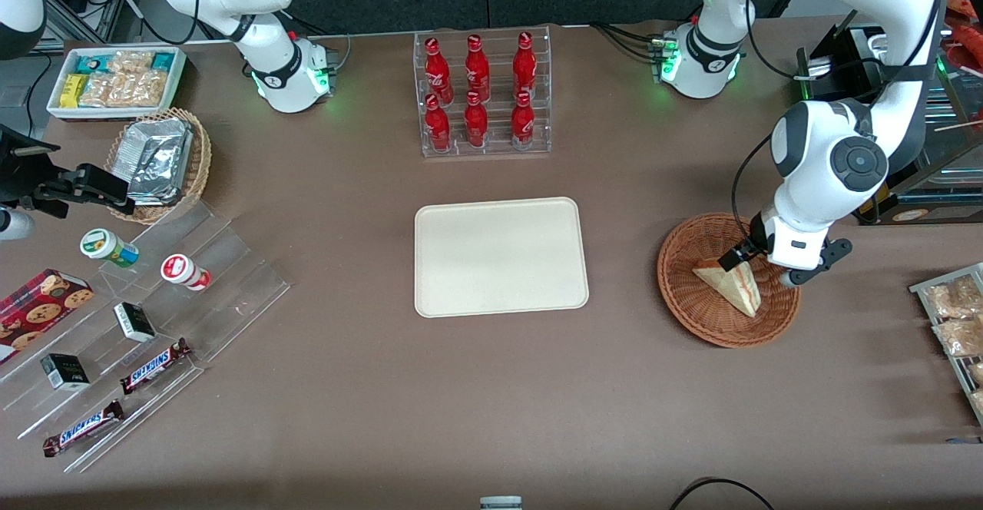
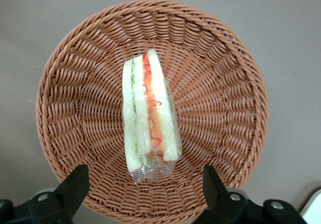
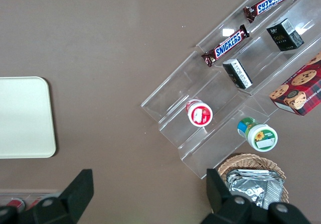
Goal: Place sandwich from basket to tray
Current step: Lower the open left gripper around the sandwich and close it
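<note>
Sandwich [image 2: 149, 116] work starts at your gripper [image 2: 145, 189]: it hangs above the basket [image 2: 220, 73] with its fingers [image 2: 75, 186] spread wide, holding nothing. You'll find the wrapped wedge lying in the basket's hollow, cut edge toward the wrist camera. Your tray [image 1: 501, 256] sits well apart, in the middle of the table [image 1: 491, 387].

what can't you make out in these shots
- Front view: the arm covers part of the basket rim and the hand above the sandwich.
- Wrist view: both open fingers are cut off by the frame edge, as is the basket's nearest rim.
- Tray: the wrist view shows only a corner of it.
</note>
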### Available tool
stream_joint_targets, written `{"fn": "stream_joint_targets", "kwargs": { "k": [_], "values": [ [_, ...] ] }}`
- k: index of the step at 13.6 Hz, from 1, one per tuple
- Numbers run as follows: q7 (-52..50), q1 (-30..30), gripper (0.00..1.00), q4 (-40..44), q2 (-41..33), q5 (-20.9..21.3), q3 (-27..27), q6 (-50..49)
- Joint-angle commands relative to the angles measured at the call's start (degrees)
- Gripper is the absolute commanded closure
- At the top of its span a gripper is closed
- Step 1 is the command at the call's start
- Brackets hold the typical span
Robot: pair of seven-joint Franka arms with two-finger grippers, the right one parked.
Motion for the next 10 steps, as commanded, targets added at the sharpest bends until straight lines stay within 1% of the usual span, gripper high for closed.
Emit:
{"fn": "stream_joint_targets", "kwargs": {
  "k": [1, 10],
  "values": [
    [-1.1, 0.3, 0.0, -2.1, -0.1, 0.4, -0.2, 2.1],
    [-1.1, 0.5, 0.0, -2.0, 4.2, 0.5, 0.2, 6.3]
  ]
}}
